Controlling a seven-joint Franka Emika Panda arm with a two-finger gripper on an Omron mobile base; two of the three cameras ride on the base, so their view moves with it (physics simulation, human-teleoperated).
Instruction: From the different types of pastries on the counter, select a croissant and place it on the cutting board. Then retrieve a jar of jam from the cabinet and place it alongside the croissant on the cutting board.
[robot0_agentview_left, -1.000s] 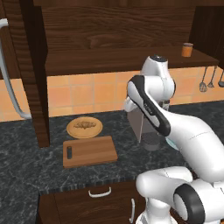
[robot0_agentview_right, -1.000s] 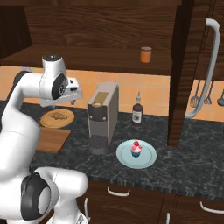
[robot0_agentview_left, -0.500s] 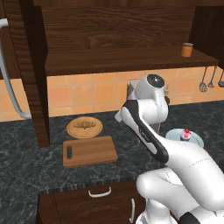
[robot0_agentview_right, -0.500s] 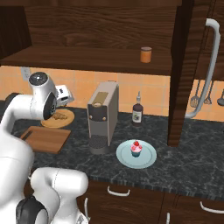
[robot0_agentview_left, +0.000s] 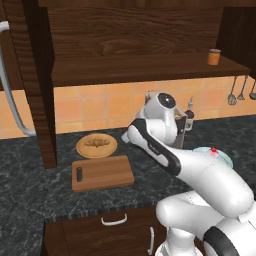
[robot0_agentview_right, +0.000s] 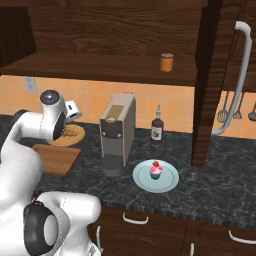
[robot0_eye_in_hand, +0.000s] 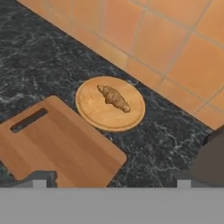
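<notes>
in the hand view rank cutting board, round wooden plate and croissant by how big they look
1. cutting board, largest, though it lies nearest the camera and its lower part is cut off by the frame
2. round wooden plate
3. croissant, clearly smallest, lying on the plate

A grey coffee machine (robot0_agentview_right: 117, 134) stands upright on the dark speckled counter (robot0_agentview_right: 220, 172), and just to its right a dark bottle (robot0_agentview_right: 157, 127) with a pale label stands near the orange tiled wall (robot0_agentview_right: 177, 107). In front of the bottle a pink cupcake (robot0_agentview_right: 156, 170) topped with a cherry sits in the middle of a pale blue plate (robot0_agentview_right: 169, 181). Utensils (robot0_agentview_right: 229, 107) hang at the far right, and drawers with white handles (robot0_agentview_right: 137, 218) run under the counter.
</notes>
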